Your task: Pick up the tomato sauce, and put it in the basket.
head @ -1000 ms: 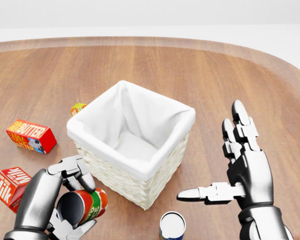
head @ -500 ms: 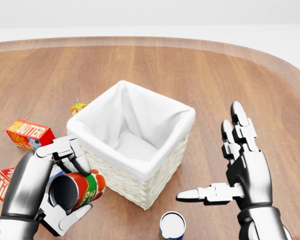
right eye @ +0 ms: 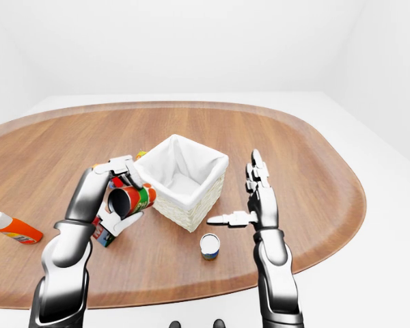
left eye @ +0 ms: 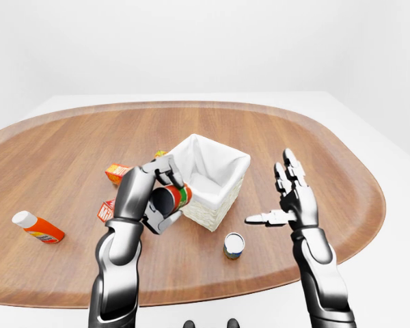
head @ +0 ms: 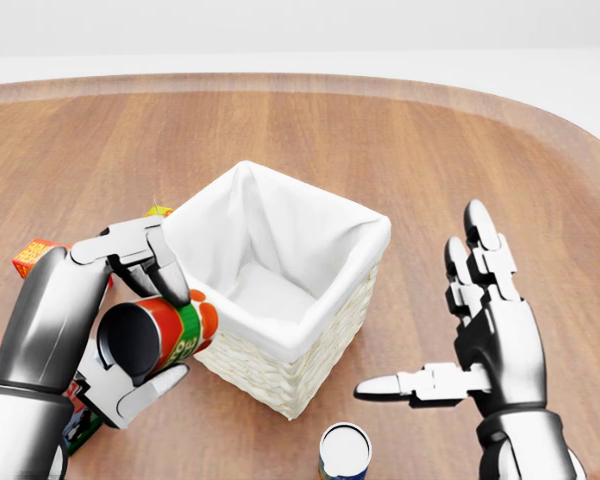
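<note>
The left-eye view is showing an orange bottle (left eye: 37,227) lying at the table's (left eye: 314,147) left side, out of the head view's frame. The left hand (head: 120,330) is gripping the tomato sauce (head: 160,340) on its side, raised just left of the basket (head: 280,290). The right hand (head: 475,335) is hovering right of the basket, fingers spread and holding nothing, above a small can (head: 344,452).

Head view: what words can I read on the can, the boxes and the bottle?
Nothing can be read for sure.
Red and green tomato sauce can, held in the left hand: yellow lettering, too blurred.
Orange cardboard box: lettering too small.
Orange plastic bottle with a white cap: out of the head view's frame.
</note>
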### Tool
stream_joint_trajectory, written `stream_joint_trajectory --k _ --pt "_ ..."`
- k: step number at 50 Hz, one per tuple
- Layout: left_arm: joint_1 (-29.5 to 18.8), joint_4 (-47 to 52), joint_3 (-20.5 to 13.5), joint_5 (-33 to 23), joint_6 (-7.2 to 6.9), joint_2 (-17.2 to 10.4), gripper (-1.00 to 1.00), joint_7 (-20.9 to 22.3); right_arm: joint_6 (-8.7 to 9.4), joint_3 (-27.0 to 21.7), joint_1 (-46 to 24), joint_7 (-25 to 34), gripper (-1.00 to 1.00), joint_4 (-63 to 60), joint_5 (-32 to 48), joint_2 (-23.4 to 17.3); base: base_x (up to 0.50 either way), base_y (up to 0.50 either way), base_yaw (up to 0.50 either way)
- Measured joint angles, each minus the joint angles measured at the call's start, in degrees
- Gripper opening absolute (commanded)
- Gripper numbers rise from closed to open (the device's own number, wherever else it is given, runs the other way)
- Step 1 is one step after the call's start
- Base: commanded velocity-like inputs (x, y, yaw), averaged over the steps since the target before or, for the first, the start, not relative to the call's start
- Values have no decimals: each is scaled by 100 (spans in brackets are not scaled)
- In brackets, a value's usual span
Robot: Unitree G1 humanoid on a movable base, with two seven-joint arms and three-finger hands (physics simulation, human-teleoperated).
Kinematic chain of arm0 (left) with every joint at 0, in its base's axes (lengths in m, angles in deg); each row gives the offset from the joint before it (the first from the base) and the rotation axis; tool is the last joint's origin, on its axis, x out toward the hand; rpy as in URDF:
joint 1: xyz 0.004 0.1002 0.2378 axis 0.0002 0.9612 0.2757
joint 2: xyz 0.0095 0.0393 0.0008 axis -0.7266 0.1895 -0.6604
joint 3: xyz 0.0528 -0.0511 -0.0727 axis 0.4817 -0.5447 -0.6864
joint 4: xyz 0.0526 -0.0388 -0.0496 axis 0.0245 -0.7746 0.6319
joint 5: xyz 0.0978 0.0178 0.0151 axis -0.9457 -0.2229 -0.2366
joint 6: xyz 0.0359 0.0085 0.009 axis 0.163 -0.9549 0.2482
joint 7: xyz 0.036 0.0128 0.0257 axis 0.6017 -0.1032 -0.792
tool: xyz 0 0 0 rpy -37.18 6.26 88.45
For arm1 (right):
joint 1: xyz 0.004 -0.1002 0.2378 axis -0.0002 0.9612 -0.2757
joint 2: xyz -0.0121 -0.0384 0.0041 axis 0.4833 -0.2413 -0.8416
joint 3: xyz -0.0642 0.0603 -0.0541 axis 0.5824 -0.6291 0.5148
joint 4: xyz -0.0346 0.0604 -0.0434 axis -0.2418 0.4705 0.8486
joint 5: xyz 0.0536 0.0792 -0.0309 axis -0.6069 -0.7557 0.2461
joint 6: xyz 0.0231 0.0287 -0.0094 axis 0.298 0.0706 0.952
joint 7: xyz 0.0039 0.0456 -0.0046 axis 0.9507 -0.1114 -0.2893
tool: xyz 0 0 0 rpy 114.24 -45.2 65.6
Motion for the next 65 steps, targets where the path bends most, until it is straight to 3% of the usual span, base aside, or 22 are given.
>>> stream_joint_trajectory --k 38,65 --pt "-1583 -1412 49 -109 0 -142 -100 -89 0 18 12 -5 100 72 12 7 0 0 0" --pt "-2926 -3686 -8 31 0 -363 -100 -615 0 -14 -38 -9 100 103 -13 -9 0 0 0"
